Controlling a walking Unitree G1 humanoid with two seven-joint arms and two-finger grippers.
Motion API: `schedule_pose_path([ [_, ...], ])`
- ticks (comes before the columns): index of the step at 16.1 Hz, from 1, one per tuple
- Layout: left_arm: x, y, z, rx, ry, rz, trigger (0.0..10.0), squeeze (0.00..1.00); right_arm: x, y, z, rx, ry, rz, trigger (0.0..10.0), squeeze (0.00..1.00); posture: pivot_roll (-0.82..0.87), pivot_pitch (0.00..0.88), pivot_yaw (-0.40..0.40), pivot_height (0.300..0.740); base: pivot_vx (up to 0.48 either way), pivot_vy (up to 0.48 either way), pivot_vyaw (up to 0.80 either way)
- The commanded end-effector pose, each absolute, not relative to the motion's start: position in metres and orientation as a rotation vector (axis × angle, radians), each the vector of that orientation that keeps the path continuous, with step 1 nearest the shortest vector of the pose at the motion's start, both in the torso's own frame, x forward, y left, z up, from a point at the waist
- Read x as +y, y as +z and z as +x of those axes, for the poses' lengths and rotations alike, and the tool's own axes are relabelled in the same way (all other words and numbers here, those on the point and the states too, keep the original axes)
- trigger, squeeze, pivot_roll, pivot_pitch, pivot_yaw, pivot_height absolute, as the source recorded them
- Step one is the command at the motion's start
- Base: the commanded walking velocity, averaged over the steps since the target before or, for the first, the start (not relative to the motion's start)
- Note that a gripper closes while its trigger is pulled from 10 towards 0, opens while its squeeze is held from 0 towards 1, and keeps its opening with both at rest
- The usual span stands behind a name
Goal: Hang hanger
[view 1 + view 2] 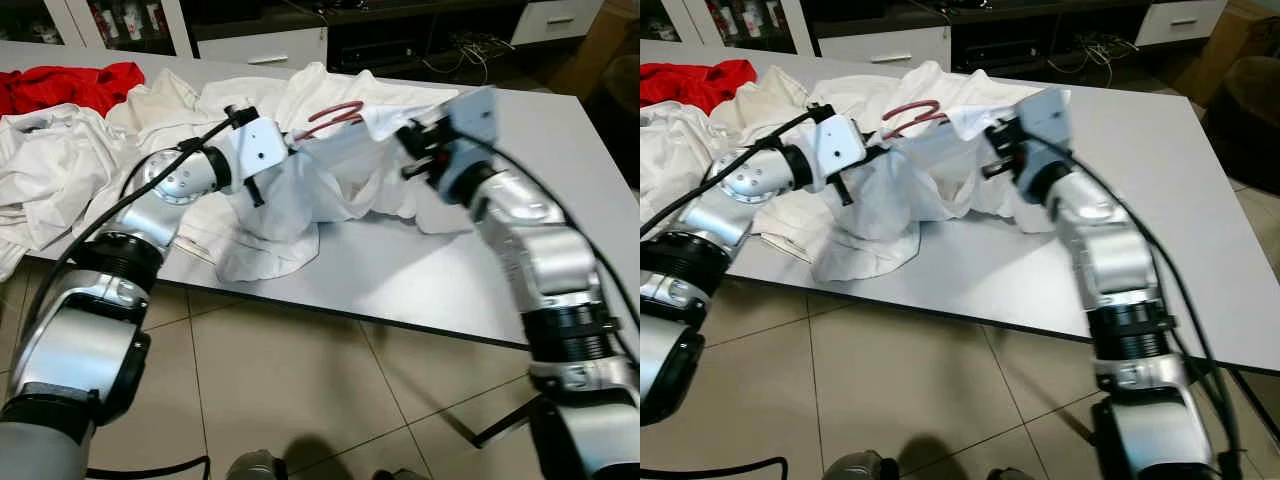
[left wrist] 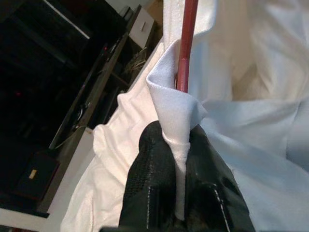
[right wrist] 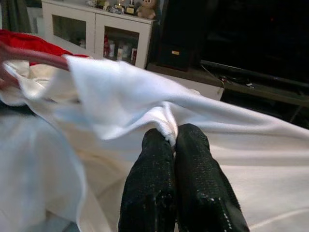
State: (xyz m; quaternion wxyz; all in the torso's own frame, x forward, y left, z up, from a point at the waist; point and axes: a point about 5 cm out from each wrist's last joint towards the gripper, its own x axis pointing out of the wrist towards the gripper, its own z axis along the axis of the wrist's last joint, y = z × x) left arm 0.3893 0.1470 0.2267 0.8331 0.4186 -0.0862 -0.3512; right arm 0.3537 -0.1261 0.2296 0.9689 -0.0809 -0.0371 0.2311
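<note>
Pinching white cloth in both pincers, I hold a white shirt stretched and lifted just above the desk. My left pincer is closed on a fold of fabric wrapped around the red hanger; the hanger's bar runs straight away from my fingertips, along the line of the fingers. My right pincer is closed on the shirt's cloth, right beside the far end of the hanger. The hanger's hook pokes up out of the cloth between my two wrists, closer to the left one. I judge the left arm should lead any lift.
</note>
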Motion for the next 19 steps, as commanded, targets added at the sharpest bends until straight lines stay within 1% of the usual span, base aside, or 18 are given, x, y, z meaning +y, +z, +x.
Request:
schedule_pose_path([
  [1, 0.142, 0.237, 0.391, -0.214, -0.737, 0.876, 10.0, 0.0, -0.115, 0.237, 0.351, -0.117, 0.489, -0.176, 10.0, 0.0, 0.13, 0.017, 0.047, 0.74, 0.0, 0.0, 0.0],
  [2, 0.138, 0.237, 0.392, -0.216, -0.738, 0.868, 10.0, 0.0, -0.102, 0.244, 0.348, -0.156, 0.514, -0.146, 10.0, 0.0, 0.13, 0.015, 0.046, 0.74, 0.0, 0.0, 0.0],
  [3, 0.137, 0.236, 0.392, -0.217, -0.737, 0.864, 10.0, 0.0, -0.095, 0.246, 0.345, -0.167, 0.536, -0.134, 10.0, 0.0, 0.13, 0.015, 0.046, 0.74, 0.0, 0.0, 0.0],
  [5, 0.134, 0.236, 0.392, -0.223, -0.734, 0.85, 10.0, 0.0, -0.087, 0.244, 0.341, -0.171, 0.58, -0.134, 10.0, 0.0, 0.13, 0.014, 0.043, 0.74, 0.0, 0.0, 0.0],
  [8, 0.133, 0.236, 0.393, -0.226, -0.732, 0.846, 10.0, 0.0, -0.081, 0.24, 0.333, -0.171, 0.634, -0.154, 10.0, 0.0, 0.13, 0.013, 0.044, 0.74, 0.0, 0.0, 0.0],
  [9, 0.133, 0.236, 0.393, -0.227, -0.728, 0.845, 10.0, 0.0, -0.081, 0.238, 0.327, -0.164, 0.684, -0.173, 10.0, 1.0, 0.13, 0.013, 0.044, 0.74, 0.0, 0.0, 0.0],
  [11, 0.134, 0.236, 0.393, -0.227, -0.724, 0.845, 10.0, 0.0, -0.084, 0.233, 0.317, -0.147, 0.757, -0.247, 10.0, 1.0, 0.13, 0.013, 0.045, 0.74, 0.0, 0.0, 0.0],
  [12, 0.137, 0.234, 0.392, -0.223, -0.721, 0.848, 10.0, 0.0, -0.093, 0.232, 0.308, -0.143, 0.808, -0.261, 10.0, 0.0, 0.12, 0.014, 0.044, 0.74, 0.0, 0.0, 0.0],
  [14, 0.139, 0.232, 0.392, -0.216, -0.717, 0.851, 10.0, 0.0, -0.106, 0.234, 0.297, -0.147, 0.861, -0.3, 10.0, 0.0, 0.12, 0.015, 0.044, 0.74, 0.0, 0.0, 0.0],
  [16, 0.141, 0.23, 0.392, -0.211, -0.715, 0.852, 10.0, 0.0, -0.126, 0.238, 0.289, -0.141, 0.881, -0.363, 10.0, 0.0, 0.12, 0.017, 0.043, 0.74, 0.0, 0.0, 0.0],
  [18, 0.142, 0.229, 0.391, -0.209, -0.715, 0.854, 10.0, 0.0, -0.145, 0.246, 0.287, -0.15, 0.861, -0.398, 10.0, 0.0, 0.12, 0.016, 0.043, 0.74, 0.0, 0.0, 0.0],
  [19, 0.142, 0.229, 0.391, -0.211, -0.718, 0.858, 10.0, 0.0, -0.158, 0.251, 0.292, -0.171, 0.792, -0.457, 10.0, 0.0, 0.12, 0.016, 0.043, 0.74, 0.0, 0.0, 0.0],
])
